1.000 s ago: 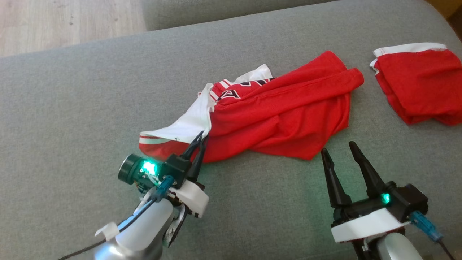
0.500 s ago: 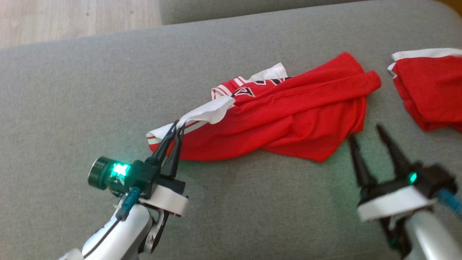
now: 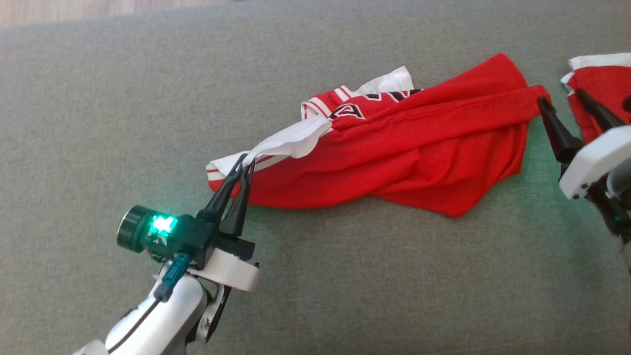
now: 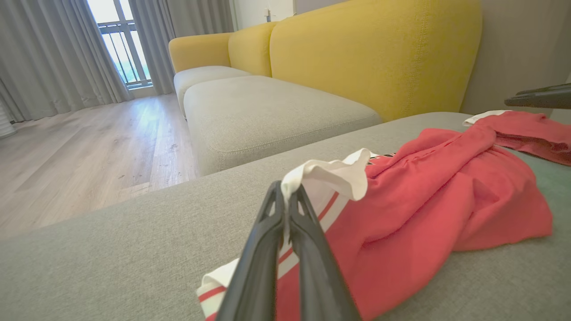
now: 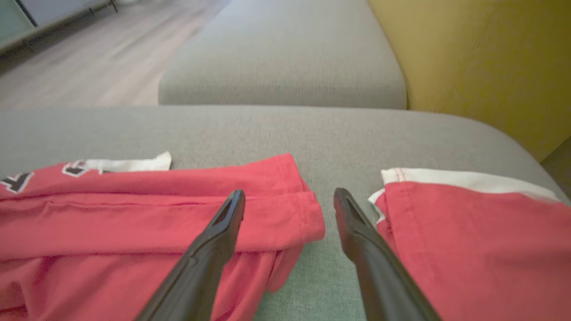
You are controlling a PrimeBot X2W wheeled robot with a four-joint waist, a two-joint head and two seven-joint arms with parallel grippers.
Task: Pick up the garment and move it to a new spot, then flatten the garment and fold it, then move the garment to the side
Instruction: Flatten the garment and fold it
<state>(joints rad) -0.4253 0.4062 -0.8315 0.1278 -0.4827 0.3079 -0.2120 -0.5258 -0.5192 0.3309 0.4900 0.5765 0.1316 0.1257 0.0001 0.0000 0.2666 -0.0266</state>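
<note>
**A:** Where is the garment?

**B:** The crumpled red jersey with white trim and black lettering (image 3: 394,153) lies on the grey fabric sofa seat (image 3: 148,98). In the head view it stretches across the middle from roughly 8 o'clock to 2 o'clock.

**A:** And the left end effector?

**B:** The left end effector (image 3: 245,165) is at the jersey's 8 o'clock end, its two dark fingers pressed together on the white striped hem. In the left wrist view (image 4: 285,194) a flap of white cloth stands up from between the tips.

**A:** The right one?

**B:** The right end effector (image 3: 562,96) is at the jersey's 3 o'clock end, fingers spread, with nothing between them. In the right wrist view (image 5: 289,192) one finger is over the jersey's rolled red edge and the other over the grey seat. I cannot tell whether either touches.

**A:** Anything else nearby?

**B:** A second red cloth with a white band (image 3: 609,81) lies at the jersey's 3 o'clock, near it but apart. A yellow upholstered backrest (image 4: 374,53) and pale wooden floor (image 4: 89,151) lie beyond.
</note>
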